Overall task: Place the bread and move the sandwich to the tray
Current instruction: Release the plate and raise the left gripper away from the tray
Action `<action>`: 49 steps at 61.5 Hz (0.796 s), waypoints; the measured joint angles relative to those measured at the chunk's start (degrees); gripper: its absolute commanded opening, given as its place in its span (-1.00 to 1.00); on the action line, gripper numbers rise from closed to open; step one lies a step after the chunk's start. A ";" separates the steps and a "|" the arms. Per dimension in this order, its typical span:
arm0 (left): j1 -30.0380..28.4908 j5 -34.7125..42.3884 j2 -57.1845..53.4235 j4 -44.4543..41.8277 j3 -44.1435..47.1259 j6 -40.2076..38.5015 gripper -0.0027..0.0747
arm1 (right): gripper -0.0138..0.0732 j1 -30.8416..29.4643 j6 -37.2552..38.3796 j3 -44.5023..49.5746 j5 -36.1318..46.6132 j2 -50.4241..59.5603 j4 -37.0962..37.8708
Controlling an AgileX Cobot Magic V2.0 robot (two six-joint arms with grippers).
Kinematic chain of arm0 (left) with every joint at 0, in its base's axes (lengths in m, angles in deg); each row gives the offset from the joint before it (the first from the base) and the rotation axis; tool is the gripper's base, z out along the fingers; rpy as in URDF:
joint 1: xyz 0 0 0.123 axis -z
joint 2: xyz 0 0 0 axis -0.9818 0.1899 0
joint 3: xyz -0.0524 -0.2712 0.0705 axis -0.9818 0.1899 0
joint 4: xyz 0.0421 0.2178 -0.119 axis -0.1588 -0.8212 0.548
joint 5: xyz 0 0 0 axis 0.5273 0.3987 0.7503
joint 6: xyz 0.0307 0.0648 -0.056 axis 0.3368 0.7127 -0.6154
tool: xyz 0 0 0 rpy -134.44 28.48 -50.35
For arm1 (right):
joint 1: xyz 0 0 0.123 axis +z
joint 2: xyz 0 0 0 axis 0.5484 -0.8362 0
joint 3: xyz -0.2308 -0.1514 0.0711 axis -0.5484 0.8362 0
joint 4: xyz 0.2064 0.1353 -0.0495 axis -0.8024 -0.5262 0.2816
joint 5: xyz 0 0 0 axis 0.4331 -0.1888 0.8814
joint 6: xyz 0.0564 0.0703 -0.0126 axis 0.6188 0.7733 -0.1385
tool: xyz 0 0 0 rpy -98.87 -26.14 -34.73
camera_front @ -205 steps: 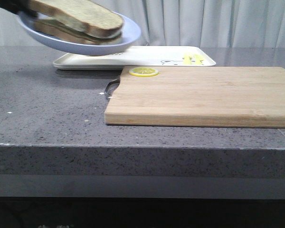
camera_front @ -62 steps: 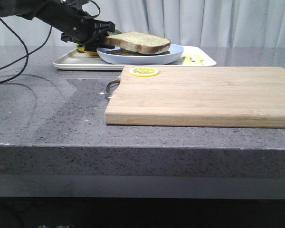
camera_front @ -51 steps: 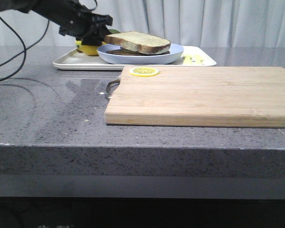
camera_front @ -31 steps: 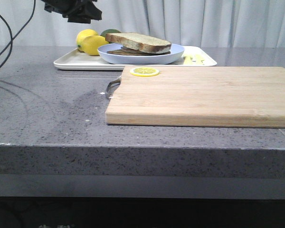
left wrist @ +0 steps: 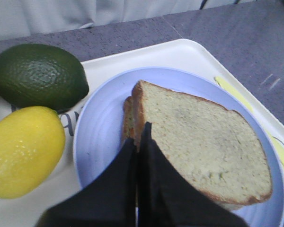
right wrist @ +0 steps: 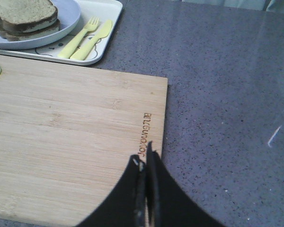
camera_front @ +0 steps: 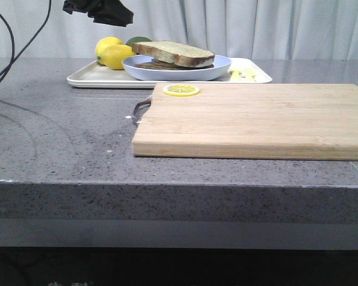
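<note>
The bread (camera_front: 174, 52) lies on top of the sandwich on the light-blue plate (camera_front: 218, 65), which rests on the white tray (camera_front: 86, 77) at the back of the table. The egg is hidden under the bread. In the left wrist view the bread (left wrist: 203, 142), plate (left wrist: 102, 132) and tray (left wrist: 180, 54) show below my left gripper (left wrist: 138, 135), which is shut and empty. In the front view the left gripper (camera_front: 110, 13) hangs above the tray's left end. My right gripper (right wrist: 144, 156) is shut and empty over the cutting board's edge; the sandwich (right wrist: 23, 19) shows far off.
A wooden cutting board (camera_front: 256, 119) with a lemon slice (camera_front: 180, 90) fills the table's middle and right. Two lemons (camera_front: 116, 55) and a dark green avocado (left wrist: 38, 75) sit on the tray's left end. A yellow fork and knife (right wrist: 85, 38) lie on its right end. A cable hangs at far left.
The left gripper set the plate with the sandwich on the tray, let go of it, rose clear above the tray's left end and shut. The lemons are uncovered now.
</note>
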 measured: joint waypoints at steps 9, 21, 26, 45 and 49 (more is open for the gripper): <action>0.00 -3.01 -2.03 0.13 0.00 0.00 -0.98 | -0.93 0.00 0.00 0.00 0.13 0.00 0.00; 0.00 -5.19 -4.99 0.25 -0.13 -2.17 -0.98 | -0.93 0.00 0.00 0.00 0.13 0.00 0.00; 0.00 -6.15 -5.76 0.47 -0.25 -2.76 -0.98 | -0.93 0.00 0.00 0.00 0.13 0.00 0.00; 0.00 -7.78 -7.56 0.75 -0.25 -8.26 -0.98 | -0.93 0.00 0.00 0.00 0.25 0.00 0.00; 0.00 -7.87 -7.85 0.75 -0.25 -8.63 -0.98 | -0.93 0.00 0.00 0.00 0.28 0.00 0.00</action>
